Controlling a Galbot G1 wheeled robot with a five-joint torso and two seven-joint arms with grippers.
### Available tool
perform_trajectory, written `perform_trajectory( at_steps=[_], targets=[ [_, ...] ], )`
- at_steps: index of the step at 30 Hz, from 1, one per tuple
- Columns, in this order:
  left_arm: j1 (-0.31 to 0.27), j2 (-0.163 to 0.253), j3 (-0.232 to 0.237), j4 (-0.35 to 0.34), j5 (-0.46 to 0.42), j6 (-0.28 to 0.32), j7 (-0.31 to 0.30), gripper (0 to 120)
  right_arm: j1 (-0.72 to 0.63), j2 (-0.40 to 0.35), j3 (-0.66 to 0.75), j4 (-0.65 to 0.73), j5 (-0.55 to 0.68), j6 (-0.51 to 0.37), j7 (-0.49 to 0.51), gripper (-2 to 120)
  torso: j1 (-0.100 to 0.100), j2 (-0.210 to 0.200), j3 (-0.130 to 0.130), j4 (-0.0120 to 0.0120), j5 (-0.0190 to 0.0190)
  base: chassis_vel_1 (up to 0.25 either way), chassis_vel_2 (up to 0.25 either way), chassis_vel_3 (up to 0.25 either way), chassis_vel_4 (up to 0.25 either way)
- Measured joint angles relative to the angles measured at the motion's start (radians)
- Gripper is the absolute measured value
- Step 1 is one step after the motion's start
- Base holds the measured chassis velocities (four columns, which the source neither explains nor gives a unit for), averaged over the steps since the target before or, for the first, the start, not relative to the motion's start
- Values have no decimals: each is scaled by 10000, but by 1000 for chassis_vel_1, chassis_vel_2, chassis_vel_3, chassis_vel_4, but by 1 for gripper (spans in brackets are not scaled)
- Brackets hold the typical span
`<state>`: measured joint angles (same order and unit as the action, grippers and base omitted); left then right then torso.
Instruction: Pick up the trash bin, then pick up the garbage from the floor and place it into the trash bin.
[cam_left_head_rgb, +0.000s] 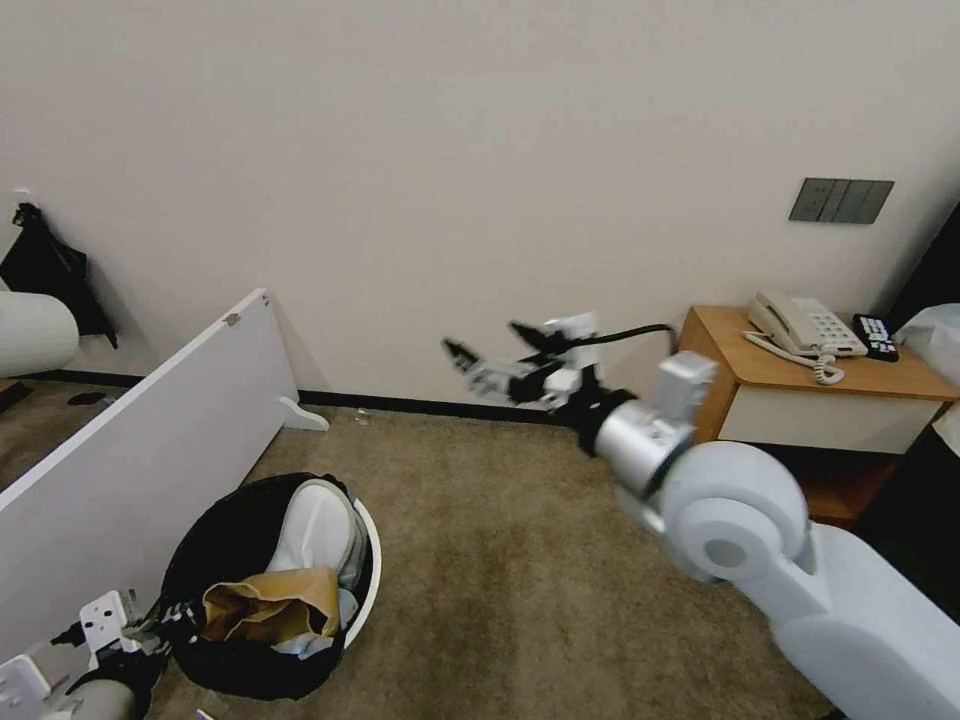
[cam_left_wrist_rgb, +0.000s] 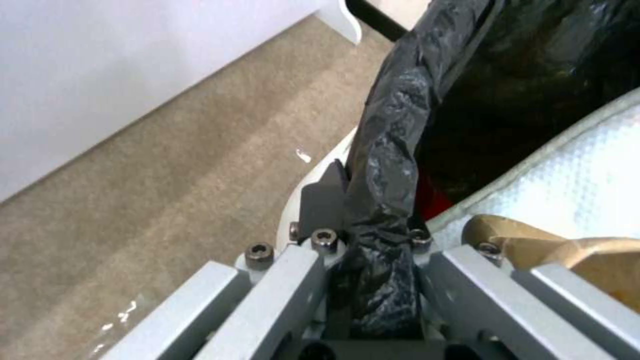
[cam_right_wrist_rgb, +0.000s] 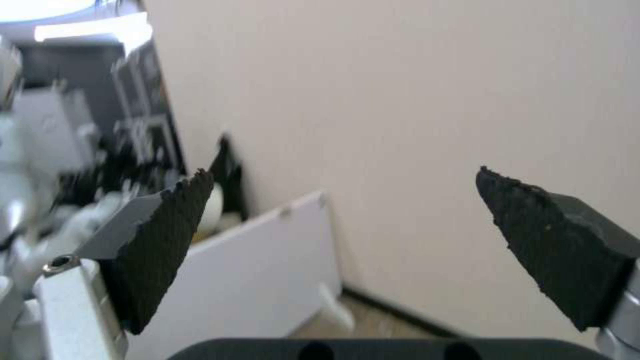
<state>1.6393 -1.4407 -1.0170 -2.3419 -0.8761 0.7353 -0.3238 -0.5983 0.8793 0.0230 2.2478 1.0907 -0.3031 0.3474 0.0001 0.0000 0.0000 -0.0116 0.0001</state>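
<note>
Item: bin (cam_left_head_rgb: 368, 560), white, round, lined with a crinkly black bag (cam_left_wrist_rgb: 390, 165); location, held up off the carpet floor (cam_left_head_rgb: 520, 560) beside a leaning white board (cam_left_head_rgb: 150, 460), at the robot's left. Contents: a brown paper bag (cam_left_head_rgb: 270, 600) crumpled on top, a white slipper (cam_left_head_rgb: 315, 530) standing against the inner wall, a patch of red (cam_left_wrist_rgb: 433, 200) low inside, too hidden to identify. Left tool (cam_left_wrist_rgb: 373, 260): clamped on the bin's rim, liner bunched between the jaws. Right tool (cam_right_wrist_rgb: 347, 240): empty, jaws spread wide, raised in front of the wall, well apart from the bin. Handling note, as a judgement: the bin looks nearly full, so keep the left grip level and firm; a tilt could spill the paper bag. Some small white litter is visible on the carpet here; line up with it before lowering the right tool.
</note>
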Motion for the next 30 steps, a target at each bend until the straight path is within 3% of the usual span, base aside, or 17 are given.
perform_trajectory(
  at_steps=[2, 7, 12, 19, 25, 30],
  targets=[
    [149, -139, -264, -201, -61, 0, 0, 2, -278, 102, 427, -58, -307, 774, -94, 100, 1, 1, 0, 14, 0, 0, 0, 0, 0],
    [279, -291, -349, -402, -81, -1, 1, 2, -1054, 119, 1360, -61, -705, 1645, -154, 100, 0, 0, 0, 5, -1, 0, 0, 0, 0],
    [432, -376, -341, -544, -60, -1, 2, 2, -2730, 92, 2967, 163, -1488, 2585, -528, 100, 0, 0, 0, 2, 1, 0, 0, 0, 0],
    [504, -422, -304, -643, -39, 1, 2, 2, -3924, 275, 4083, 508, -2551, 3002, -633, 99, 0, 1, 0, 3, 0, 0, 0, 0, 0],
    [576, -595, -41, -762, 178, 2, 45, 2, -6004, 863, 5358, 1332, -5156, 3218, -871, 99, -1, 1, 0, 3, 0, 0, 0, 0, 0],
    [598, -651, 128, -802, 335, 1, 79, 2, -7098, 1252, 5669, 1532, -6142, 3435, -999, 99, 0, 1, 0, 3, -2, 0, 0, 0, 0]
  ],
)
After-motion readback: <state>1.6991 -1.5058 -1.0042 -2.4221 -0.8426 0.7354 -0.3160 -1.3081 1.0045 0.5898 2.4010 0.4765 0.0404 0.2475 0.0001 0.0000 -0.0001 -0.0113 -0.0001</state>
